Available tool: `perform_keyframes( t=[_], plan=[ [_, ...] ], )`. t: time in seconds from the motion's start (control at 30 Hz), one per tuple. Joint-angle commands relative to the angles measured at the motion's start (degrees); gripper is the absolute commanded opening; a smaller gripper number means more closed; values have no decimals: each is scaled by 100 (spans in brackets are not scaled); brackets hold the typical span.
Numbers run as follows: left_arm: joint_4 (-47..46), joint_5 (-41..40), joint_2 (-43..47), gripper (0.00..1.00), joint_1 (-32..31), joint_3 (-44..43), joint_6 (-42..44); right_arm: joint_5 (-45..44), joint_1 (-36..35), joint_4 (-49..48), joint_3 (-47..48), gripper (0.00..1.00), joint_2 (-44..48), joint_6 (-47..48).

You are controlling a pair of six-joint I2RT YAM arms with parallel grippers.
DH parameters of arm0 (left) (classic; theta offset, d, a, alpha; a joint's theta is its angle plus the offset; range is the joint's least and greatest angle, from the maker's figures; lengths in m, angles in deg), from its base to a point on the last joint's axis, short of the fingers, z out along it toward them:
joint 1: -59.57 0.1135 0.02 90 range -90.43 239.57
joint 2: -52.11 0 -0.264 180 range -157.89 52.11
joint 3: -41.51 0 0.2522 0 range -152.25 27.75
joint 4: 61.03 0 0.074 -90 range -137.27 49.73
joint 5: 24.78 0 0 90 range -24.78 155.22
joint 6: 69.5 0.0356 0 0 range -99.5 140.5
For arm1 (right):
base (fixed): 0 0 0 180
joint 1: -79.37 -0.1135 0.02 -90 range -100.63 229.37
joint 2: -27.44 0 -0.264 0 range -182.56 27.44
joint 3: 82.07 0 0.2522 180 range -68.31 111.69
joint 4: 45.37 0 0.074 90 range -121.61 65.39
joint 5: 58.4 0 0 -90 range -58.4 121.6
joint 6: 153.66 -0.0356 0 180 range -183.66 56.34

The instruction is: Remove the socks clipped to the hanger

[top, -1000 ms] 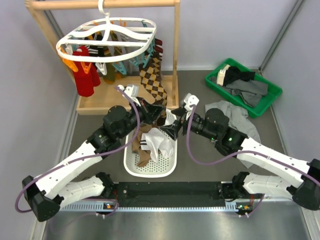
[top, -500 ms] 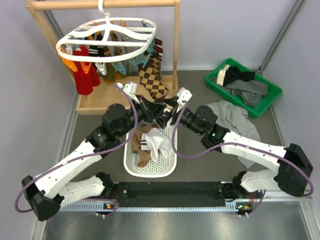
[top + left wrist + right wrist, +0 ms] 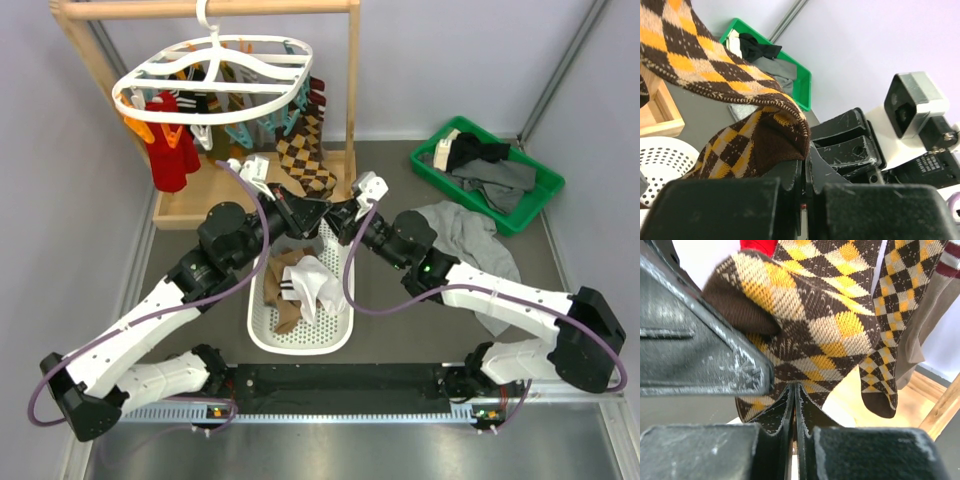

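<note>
The white hanger [image 3: 215,80] hangs from the wooden rail with socks clipped under it, among them a red sock [image 3: 172,152] and a brown-tan argyle sock [image 3: 303,150]. My left gripper [image 3: 303,212] is shut on that argyle sock's dark toe [image 3: 785,137], which folds up from between its fingers. My right gripper [image 3: 335,214] faces it from the right, almost touching. Its fingertips [image 3: 794,388] are shut in front of the lower edge of the same argyle sock [image 3: 825,325]. A second argyle sock [image 3: 890,315] hangs free to the right.
A white basket [image 3: 262,325] below both grippers holds loose socks [image 3: 305,285]. A green bin [image 3: 528,205] of dark garments stands at the back right, with a grey cloth [image 3: 465,235] beside it. The wooden stand's post [image 3: 351,100] and base [image 3: 200,205] lie just behind the grippers.
My right gripper swung left and up to the argyle sock and shut in front of it. The left gripper, still holding the toe, shifted slightly up and back.
</note>
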Motion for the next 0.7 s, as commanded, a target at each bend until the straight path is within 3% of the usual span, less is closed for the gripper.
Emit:
perform_keyframes(
  t=[0.0,0.07,0.1,0.2,0.3,0.67],
  plan=[
    [-80,20,11,0,-1,-319,-54,106,-16,-242,19,0,246,-35],
    [-37,3,37,0,-9,-337,-53,106,-7,-181,-8,0,316,-52],
    [-19,12,55,0,-1,-363,-53,106,-7,-154,-77,32,342,-70],
    [8,64,81,0,-9,-355,-53,280,2,-189,-174,78,404,-17],
    [-45,64,108,0,-1,-293,-88,465,19,-251,-157,99,343,9],
    [-80,258,169,0,-1,-284,-212,150,37,-646,300,98,-334,88]
  ],
)
